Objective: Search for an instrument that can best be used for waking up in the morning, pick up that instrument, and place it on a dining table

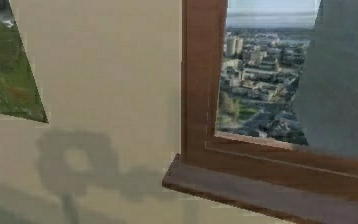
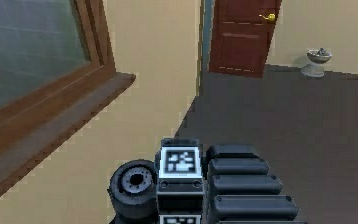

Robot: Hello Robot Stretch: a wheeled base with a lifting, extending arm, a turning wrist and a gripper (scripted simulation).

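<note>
Your gripper point(image 2: 135, 186) showed as a dark round body at 7 o'clock in the arm side view, just left of a white marker square point(image 2: 182, 163) on the arm point(image 2: 242, 185), which rose from the bottom edge at 6 o'clock. Its far end could not be made out, so you could not tell its state or whether it had hold of anything.

Where the waking instrument was could not be told from either view.

Arm side view: a wooden window frame point(image 2: 97, 45) and its sill point(image 2: 57, 115) ran from 10 o'clock down to 8 o'clock along a cream wall point(image 2: 152, 60). Dark floor point(image 2: 277, 110) lay from the centre out to 3 o'clock. A red-brown door point(image 2: 239, 35) with a gold handle point(image 2: 270, 15) stood at 1 o'clock. A grey bowl on a white pedestal point(image 2: 315, 62) stood on the floor at 2 o'clock, near the door but apart from it.

Forward view: a brown window point(image 1: 202, 80) occupied 12 to 3 o'clock, with city buildings point(image 1: 262, 70) seen through the glass. Its ledge point(image 1: 257, 190) ran across 5 o'clock. The plain wall point(image 1: 107, 80) filled the centre and 7 o'clock. A second opening point(image 1: 7, 70) with greenery behind it sat at 9 o'clock.
</note>
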